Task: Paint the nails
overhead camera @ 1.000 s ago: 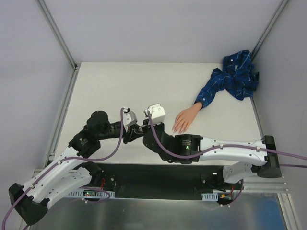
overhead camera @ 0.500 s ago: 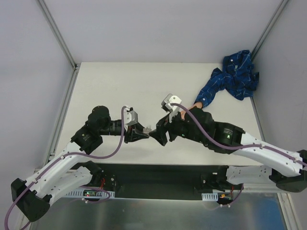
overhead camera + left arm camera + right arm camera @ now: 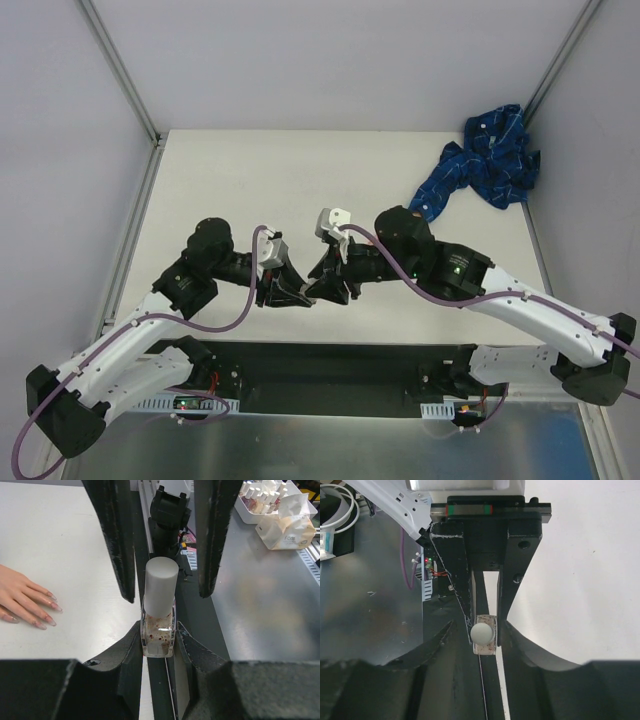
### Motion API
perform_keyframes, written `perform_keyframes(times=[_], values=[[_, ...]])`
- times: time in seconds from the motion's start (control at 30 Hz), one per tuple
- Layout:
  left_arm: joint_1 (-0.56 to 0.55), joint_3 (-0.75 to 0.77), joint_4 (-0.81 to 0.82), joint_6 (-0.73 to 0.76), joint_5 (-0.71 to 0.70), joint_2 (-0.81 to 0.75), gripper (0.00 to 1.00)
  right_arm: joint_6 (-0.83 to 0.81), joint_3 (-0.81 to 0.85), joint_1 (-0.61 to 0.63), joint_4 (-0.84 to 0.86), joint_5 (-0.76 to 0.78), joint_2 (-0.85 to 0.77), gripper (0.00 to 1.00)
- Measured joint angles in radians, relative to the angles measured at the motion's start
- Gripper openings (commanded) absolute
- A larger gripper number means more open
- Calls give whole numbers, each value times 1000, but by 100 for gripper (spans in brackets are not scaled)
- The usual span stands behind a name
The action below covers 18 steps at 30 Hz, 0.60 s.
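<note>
My left gripper (image 3: 159,630) is shut on the small clear polish bottle (image 3: 159,637) with red flecks, and the bottle's white cap (image 3: 161,585) points at the right gripper. My right gripper (image 3: 477,626) is open, one finger on each side of the cap (image 3: 482,632), with a gap on both sides. In the top view the two grippers meet tip to tip, left (image 3: 294,293) and right (image 3: 324,287), near the table's front edge. The mannequin hand (image 3: 20,595) lies flat with its glossy pinkish nails (image 3: 54,607) showing. In the top view the right arm hides it.
The blue patterned sleeve (image 3: 492,160) is heaped at the table's back right corner. The table's near edge and a black strip (image 3: 330,365) lie just below the grippers. A white tray of small bottles (image 3: 260,497) and a tissue packet (image 3: 287,525) sit on the metal bench.
My right arm has moved up a little, and its gripper, now open, faces the left gripper around the bottle cap. It now covers the mannequin hand. The left gripper shifted slightly.
</note>
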Motion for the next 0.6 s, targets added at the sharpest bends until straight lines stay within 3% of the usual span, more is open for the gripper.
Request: perform_keyframes(times=[0.13, 0.33, 0.6], values=[[0, 0, 0, -2, 6, 0, 0, -4, 0, -6, 5, -31, 15, 28], [0, 0, -3, -3, -14, -19, 0, -13, 0, -13, 16, -40, 26, 1], [-2, -1, -37, -2, -106, -47, 0, 6, -63, -13, 108, -10, 5, 0]])
